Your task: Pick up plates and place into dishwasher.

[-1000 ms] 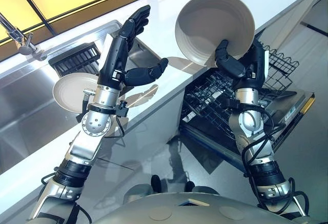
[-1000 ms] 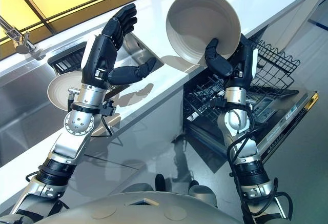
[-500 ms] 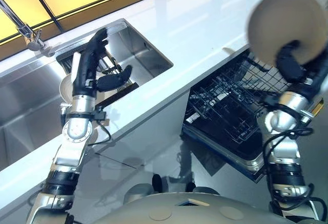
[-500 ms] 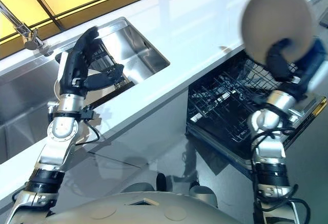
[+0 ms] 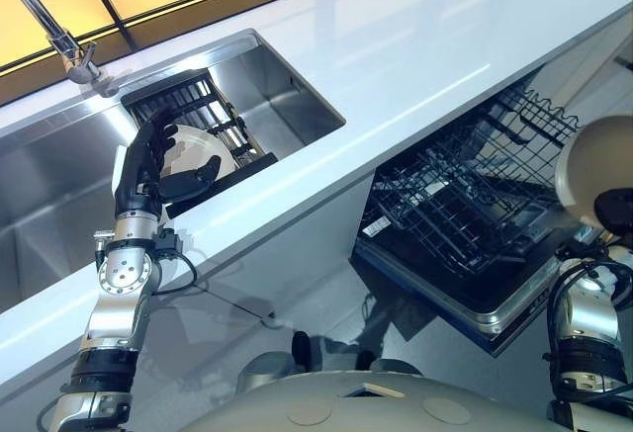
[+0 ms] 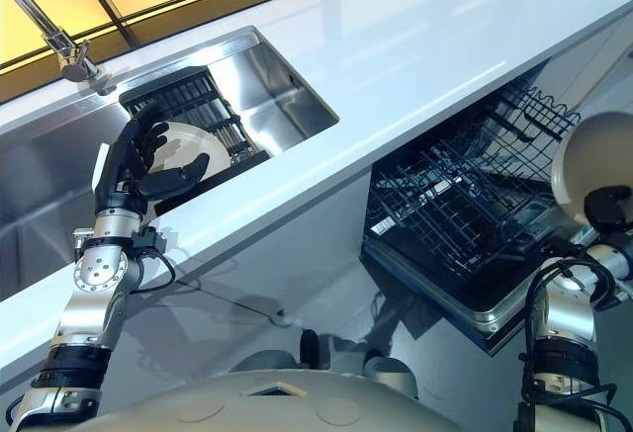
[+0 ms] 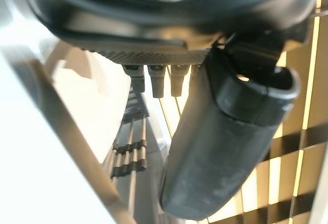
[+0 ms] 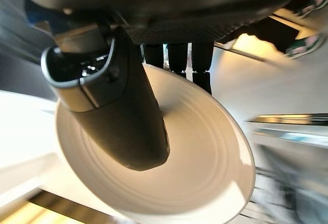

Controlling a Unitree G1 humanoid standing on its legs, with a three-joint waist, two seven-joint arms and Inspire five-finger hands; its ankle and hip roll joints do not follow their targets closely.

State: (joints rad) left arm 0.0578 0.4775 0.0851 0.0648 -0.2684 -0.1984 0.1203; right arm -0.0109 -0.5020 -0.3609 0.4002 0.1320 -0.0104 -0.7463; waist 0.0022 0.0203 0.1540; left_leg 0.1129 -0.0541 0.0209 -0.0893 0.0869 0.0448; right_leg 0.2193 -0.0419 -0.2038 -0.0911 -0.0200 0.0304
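Head eyes look down; wrist cameras close.

The robot's right hand (image 6: pixel 611 207), pinching the round cream ridged plate (image 6: pixel 591 163), is swinging away from above the white countertop (image 5: pixel 415 46) down to the far right, beside the black wire dishwasher rack (image 5: pixel 465 205). The left hand (image 5: pixel 148 160) is reaching into the steel sink (image 5: pixel 287 86), fingers spreading over a second cream plate (image 5: pixel 203 150) lying in the black dish rack (image 5: pixel 188 96).

We see the round cream ceramic plate (image 6: pixel 593 167) cut off at the frame's edge, above the black wire dishwasher rack (image 6: pixel 465 215).
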